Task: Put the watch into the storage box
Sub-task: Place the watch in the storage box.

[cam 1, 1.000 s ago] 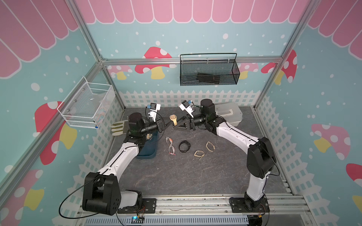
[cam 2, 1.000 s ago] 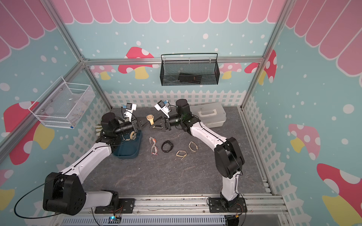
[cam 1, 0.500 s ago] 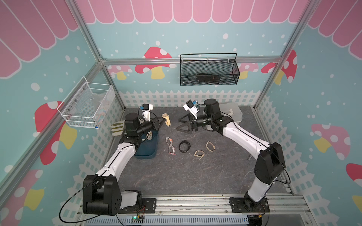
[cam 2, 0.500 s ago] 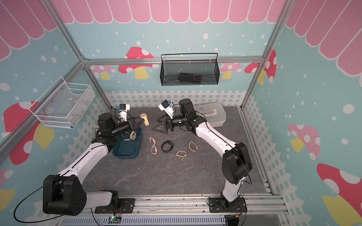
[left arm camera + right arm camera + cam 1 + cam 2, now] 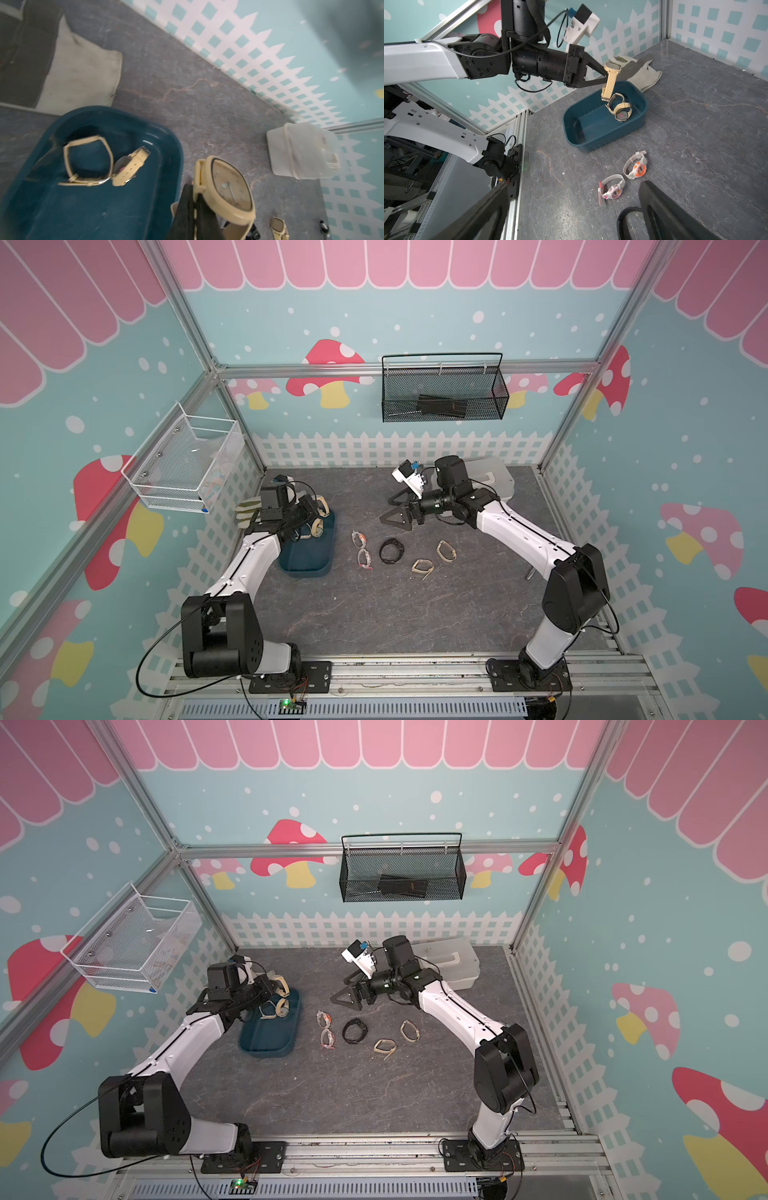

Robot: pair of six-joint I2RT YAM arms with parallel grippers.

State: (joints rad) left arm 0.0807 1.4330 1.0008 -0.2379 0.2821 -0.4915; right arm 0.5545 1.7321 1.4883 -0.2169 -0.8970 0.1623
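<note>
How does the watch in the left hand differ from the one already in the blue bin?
The held watch is pinched in the left hand over the storage box's rim; the boxed watch lies on its floor. The held watch's strap hangs straight down; the boxed watch's curls in a loop. The held watch shows a beige dial, the boxed watch a dark grey disc. Both have beige straps.

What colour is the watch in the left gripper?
The watch is cream, best seen in the left wrist view.
</note>
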